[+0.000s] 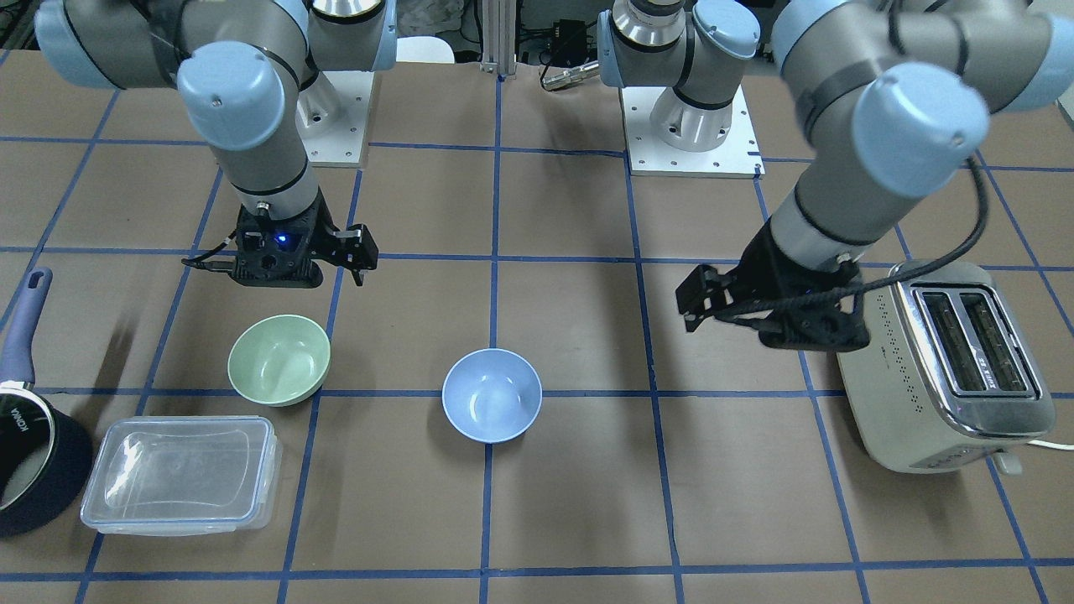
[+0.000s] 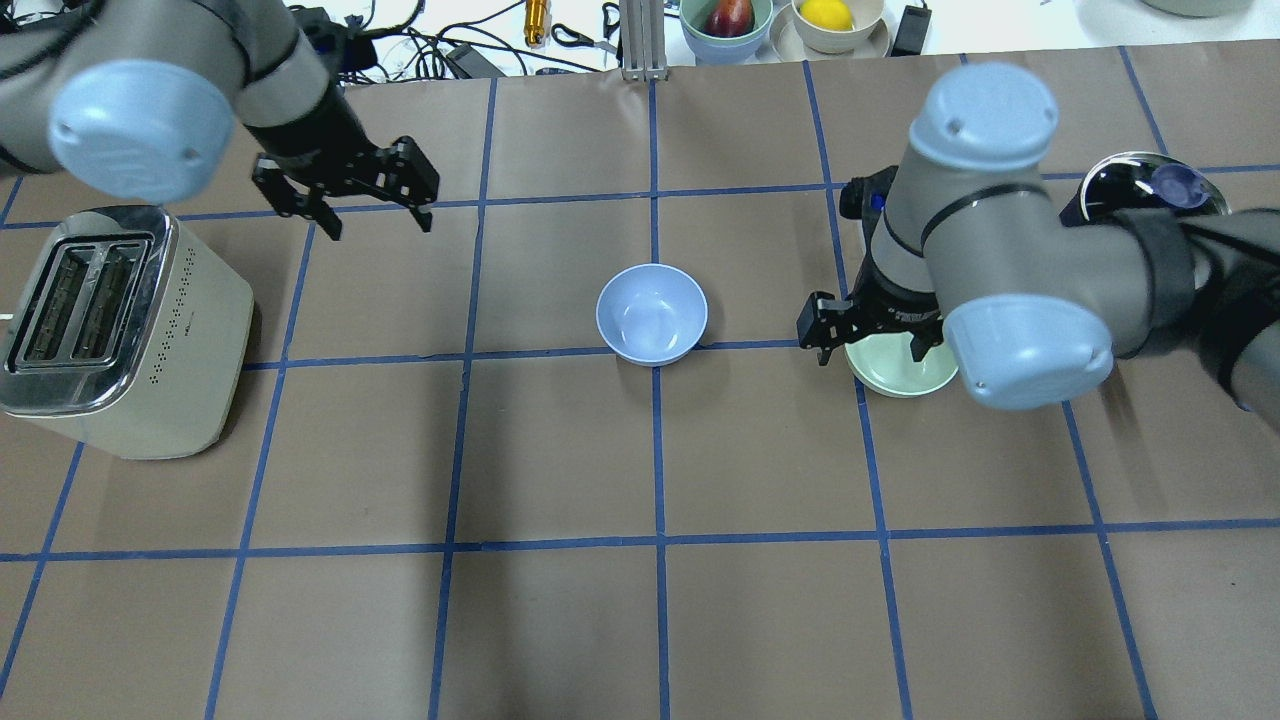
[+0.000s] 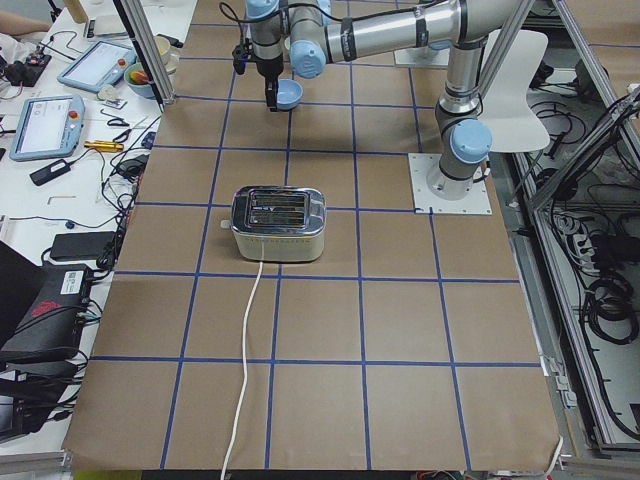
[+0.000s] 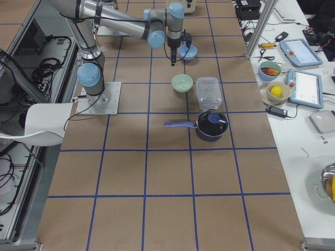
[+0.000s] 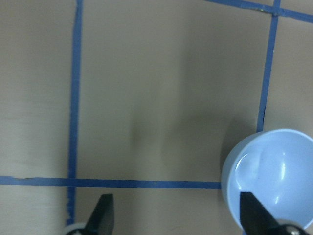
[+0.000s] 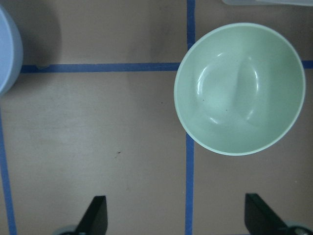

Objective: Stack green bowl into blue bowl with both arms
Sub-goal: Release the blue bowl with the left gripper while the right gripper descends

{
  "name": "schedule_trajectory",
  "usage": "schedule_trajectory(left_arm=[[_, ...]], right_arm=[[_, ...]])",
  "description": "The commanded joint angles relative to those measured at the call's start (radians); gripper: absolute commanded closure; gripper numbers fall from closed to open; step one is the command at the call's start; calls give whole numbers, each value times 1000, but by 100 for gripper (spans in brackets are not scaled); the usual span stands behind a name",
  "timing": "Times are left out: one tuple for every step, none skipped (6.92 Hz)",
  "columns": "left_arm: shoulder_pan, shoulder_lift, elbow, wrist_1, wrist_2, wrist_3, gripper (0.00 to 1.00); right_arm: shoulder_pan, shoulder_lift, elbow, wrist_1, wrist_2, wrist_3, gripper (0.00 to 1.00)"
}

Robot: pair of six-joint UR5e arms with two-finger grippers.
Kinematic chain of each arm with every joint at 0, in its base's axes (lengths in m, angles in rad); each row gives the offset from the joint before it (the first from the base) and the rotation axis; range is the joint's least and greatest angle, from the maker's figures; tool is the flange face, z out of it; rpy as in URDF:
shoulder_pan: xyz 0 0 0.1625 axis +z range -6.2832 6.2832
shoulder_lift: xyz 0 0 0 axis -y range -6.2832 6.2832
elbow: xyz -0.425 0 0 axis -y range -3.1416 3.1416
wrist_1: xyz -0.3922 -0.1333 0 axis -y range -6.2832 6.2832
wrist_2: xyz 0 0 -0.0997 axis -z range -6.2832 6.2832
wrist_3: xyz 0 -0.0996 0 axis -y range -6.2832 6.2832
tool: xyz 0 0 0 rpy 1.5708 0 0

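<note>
The green bowl (image 1: 279, 359) stands upright and empty on the table, partly hidden under the right arm in the overhead view (image 2: 900, 372). The blue bowl (image 1: 492, 395) stands upright and empty near the table's middle (image 2: 652, 313). My right gripper (image 2: 868, 350) is open and empty, hovering above the table at the green bowl's robot-side edge; the right wrist view shows the bowl (image 6: 239, 88) ahead of the spread fingers. My left gripper (image 2: 380, 225) is open and empty, hovering well away from the blue bowl, which shows at the lower right of the left wrist view (image 5: 271, 181).
A cream toaster (image 2: 110, 330) stands under the left arm's side. A dark navy saucepan (image 1: 33, 453) and a clear lidded container (image 1: 180, 474) sit close to the green bowl. Bowls with fruit (image 2: 725, 20) stand beyond the table's far edge.
</note>
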Motion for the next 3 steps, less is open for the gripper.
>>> schedule_trajectory(left_arm=[[15,130,89,-192,26,-14,0],[14,154,83,-188,29,-59,0],[9,154,69,-180,32,-62,0]], right_arm=[[2,80,122,-269,-2,-10,11],[2,118,96,-315,0,-16,12],[9,144,49,-311,0,-22,12]])
